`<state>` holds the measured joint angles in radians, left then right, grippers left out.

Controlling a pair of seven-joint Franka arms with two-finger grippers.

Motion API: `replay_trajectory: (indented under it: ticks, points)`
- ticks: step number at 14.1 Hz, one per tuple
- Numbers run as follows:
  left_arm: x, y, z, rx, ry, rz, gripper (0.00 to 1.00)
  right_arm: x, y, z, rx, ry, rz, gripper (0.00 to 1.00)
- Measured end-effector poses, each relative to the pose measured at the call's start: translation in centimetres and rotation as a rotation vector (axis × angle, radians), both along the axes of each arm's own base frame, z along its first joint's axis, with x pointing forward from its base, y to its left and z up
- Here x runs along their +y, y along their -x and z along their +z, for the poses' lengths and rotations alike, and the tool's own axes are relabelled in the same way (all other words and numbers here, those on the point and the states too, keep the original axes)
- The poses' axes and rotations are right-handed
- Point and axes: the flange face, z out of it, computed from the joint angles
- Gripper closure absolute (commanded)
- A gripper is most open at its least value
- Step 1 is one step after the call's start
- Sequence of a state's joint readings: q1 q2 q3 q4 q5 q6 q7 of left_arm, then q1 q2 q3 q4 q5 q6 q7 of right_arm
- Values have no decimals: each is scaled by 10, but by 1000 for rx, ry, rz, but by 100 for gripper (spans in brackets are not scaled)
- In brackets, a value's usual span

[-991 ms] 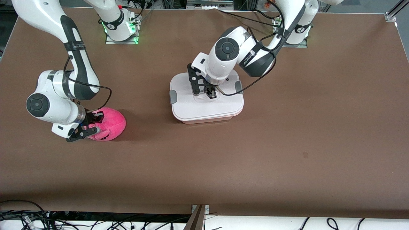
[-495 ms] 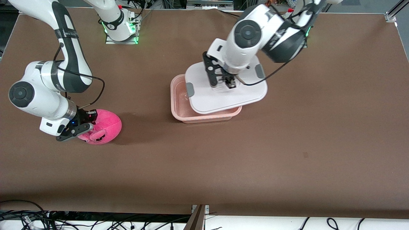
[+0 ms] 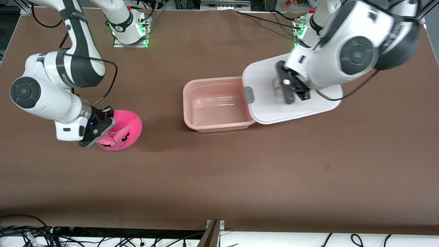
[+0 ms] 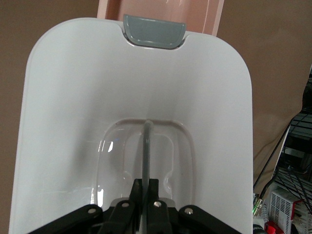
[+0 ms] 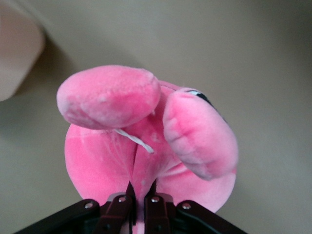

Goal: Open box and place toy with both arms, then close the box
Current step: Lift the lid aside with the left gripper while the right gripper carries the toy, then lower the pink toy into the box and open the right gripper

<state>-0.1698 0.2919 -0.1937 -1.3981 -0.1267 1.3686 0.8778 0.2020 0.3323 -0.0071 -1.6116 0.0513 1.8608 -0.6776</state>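
The box (image 3: 192, 116) stands open in the middle of the table, a translucent pinkish tub with nothing in it. My left gripper (image 3: 295, 92) is shut on the handle of the white lid (image 3: 264, 109) and holds the lid in the air, over the table beside the box toward the left arm's end. In the left wrist view the lid (image 4: 73, 97) fills the frame, with the gripper (image 4: 146, 187) shut on its centre handle. My right gripper (image 3: 103, 121) is shut on the hot-pink toy (image 3: 125, 128), over the table toward the right arm's end. The right wrist view shows the toy (image 5: 112, 156) pinched in the gripper (image 5: 142, 191).
The brown table (image 3: 240, 171) spreads wide nearer the front camera. The arm bases (image 3: 128, 29) stand along the edge farthest from the camera. Cables (image 3: 34, 236) lie below the table's near edge.
My left gripper lifted the lid off the box and carried it toward the left arm's end, uncovering the tub. My right gripper raised the toy and turned its face toward the camera.
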Motion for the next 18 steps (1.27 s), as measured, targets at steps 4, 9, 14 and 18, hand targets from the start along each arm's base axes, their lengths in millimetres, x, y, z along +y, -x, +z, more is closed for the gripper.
replay_trajectory:
  ticks: [4,9,14,18]
  points:
    - [116,-31,7,-32,-23,41,100,91,21,38,-18,-35,235,100]
    - [138,-46,-4,-49,-43,20,100,232,97,60,-40,8,587,100]
    - [135,-53,-9,-54,-39,17,100,329,172,46,-61,92,779,100]
    - [135,-53,-8,-56,-38,16,100,353,176,1,-53,118,822,100]
